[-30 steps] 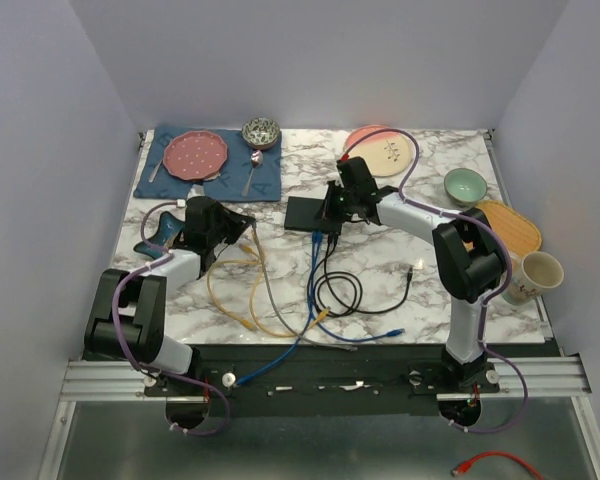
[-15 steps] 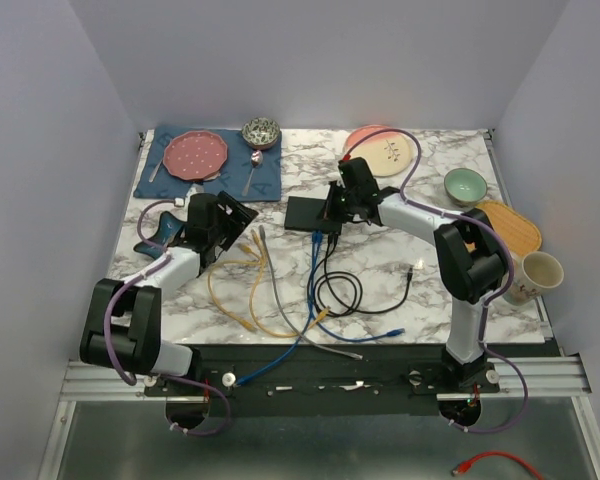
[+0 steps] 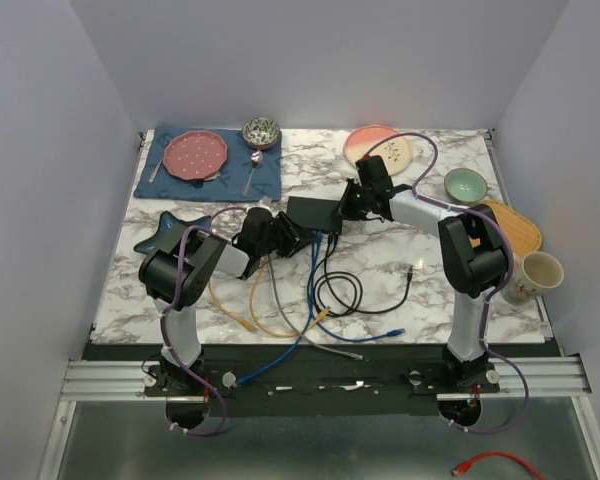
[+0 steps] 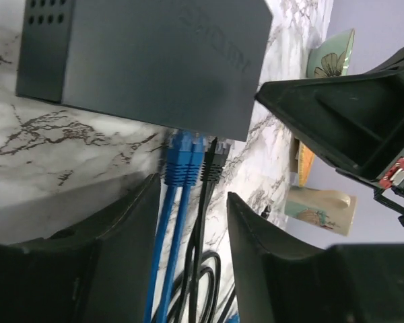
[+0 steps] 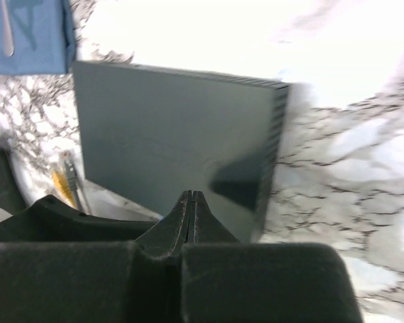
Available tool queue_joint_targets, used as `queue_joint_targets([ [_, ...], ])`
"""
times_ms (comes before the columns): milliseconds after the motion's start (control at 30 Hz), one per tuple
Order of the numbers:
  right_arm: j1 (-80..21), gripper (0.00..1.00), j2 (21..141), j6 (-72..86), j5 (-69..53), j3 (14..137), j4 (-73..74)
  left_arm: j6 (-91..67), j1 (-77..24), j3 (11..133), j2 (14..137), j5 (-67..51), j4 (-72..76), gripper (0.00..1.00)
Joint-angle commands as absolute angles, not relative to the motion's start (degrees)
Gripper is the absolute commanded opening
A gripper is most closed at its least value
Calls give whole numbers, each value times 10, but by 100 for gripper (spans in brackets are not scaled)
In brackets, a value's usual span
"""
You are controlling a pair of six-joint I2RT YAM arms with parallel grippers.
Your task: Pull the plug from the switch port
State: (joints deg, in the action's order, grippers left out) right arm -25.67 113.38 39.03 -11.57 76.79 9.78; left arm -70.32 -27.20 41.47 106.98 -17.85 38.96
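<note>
The switch [image 3: 312, 212] is a flat matte-black box in the middle of the marble table. It fills the top of the left wrist view [image 4: 148, 60] and the right wrist view [image 5: 175, 128]. Two blue plugs [image 4: 183, 158] and two black plugs [image 4: 213, 161] sit in the sockets on its near edge. My left gripper [image 3: 285, 238] is open, just short of that edge. Its fingers [image 4: 124, 235] stand on either side of the blue and black cables without touching them. My right gripper [image 3: 352, 206] is shut and empty, with its tips [image 5: 190, 202] over the switch's right end.
Loose yellow, grey, blue and black cables [image 3: 320, 290] lie in front of the switch. A blue placemat [image 3: 210, 165] holds a pink plate, bowl and spoon at the back left. A star dish [image 3: 160, 232] is at the left. A plate [image 3: 380, 148], green bowl [image 3: 465, 185], tray [image 3: 515, 228] and mug [image 3: 535, 275] are at the right.
My left arm has swung from the table's left side to the switch's near edge, leaving the grey cable lying free. My right gripper has shifted a little right along the switch.
</note>
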Motion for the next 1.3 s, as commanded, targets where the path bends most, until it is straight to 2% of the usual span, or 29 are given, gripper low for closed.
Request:
queue_joint_targets([
  [0, -247, 1, 1143, 396, -127, 758, 85, -757, -268, 410, 1103, -208, 514, 49],
  [333, -244, 1, 1158, 396, -138, 767, 84, -766, -268, 433, 1147, -188, 490, 49],
  [600, -243, 1, 1163, 395, -142, 766, 83, -749, -268, 462, 1163, -167, 415, 44],
  [933, -243, 1, 1164, 397, -148, 759, 77, -761, -256, 455, 1180, -156, 430, 44],
  [1267, -243, 1, 1165, 399, -151, 754, 72, -763, -252, 457, 1199, -172, 445, 26],
])
